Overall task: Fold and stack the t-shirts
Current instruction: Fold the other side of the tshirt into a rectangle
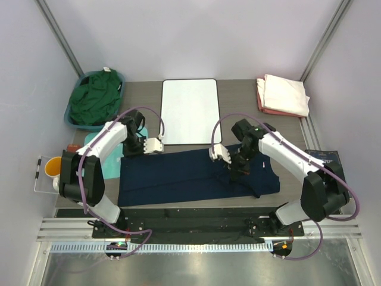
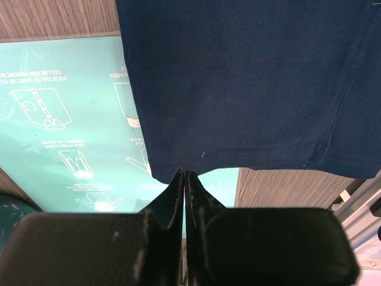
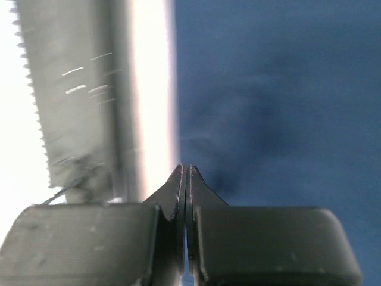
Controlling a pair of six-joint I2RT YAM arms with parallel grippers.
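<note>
The navy t-shirt [image 1: 190, 176] lies spread across the near middle of the table, with a crease near its right end. My left gripper [image 1: 130, 152] is shut at its far left corner. In the left wrist view the fingertips [image 2: 183, 174] are above the hem of the navy t-shirt [image 2: 250, 83], and light shows between them. My right gripper [image 1: 237, 169] is shut over the shirt's right half. In the blurred right wrist view its tips [image 3: 186, 168] are above the navy cloth [image 3: 274, 101]. The green t-shirt [image 1: 95, 98] sits in a basket. The cream t-shirt [image 1: 287, 94] lies folded on the pink one [image 1: 261, 100].
A blue basket [image 1: 121, 79] stands at the back left and a white board [image 1: 190, 110] at the back middle. A teal mat [image 1: 89, 139] with printed folding steps [image 2: 65, 119] lies under the shirt's left end. A yellow cup [image 1: 52, 167] is at the left edge, a dark booklet [image 1: 324, 158] at the right.
</note>
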